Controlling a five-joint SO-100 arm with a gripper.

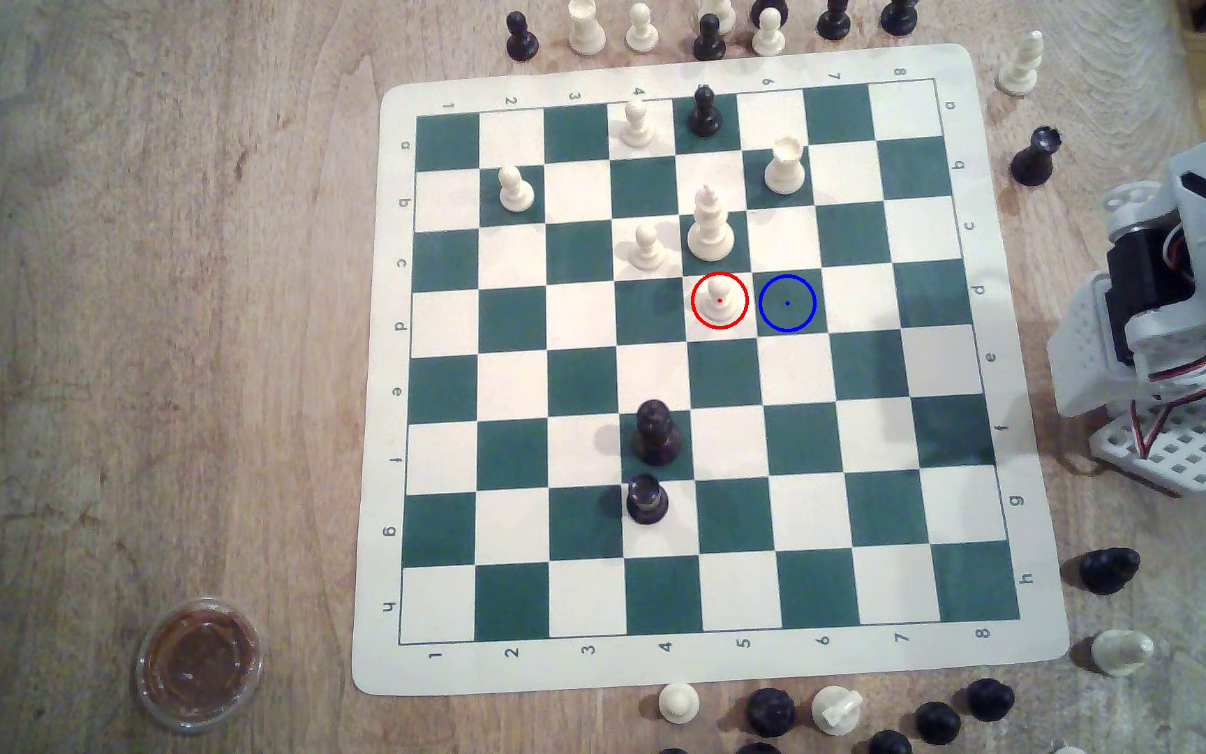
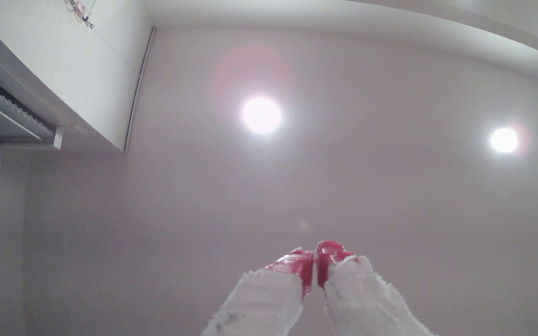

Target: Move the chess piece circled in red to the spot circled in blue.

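Standing upright across the board from the folded arm, white pawn point(image 1: 720, 300) beside blue-ringed square point(image 1: 787, 304); claw point(image 2: 314, 263) clenched, empty, aimed ceilingward.

Beside the chessboard point(image 1: 723, 674), the arm point(image 1: 1166, 304) is running off the exterior view's right edge; several spare pieces point(image 1: 832, 18) beyond the board are getting cropped.
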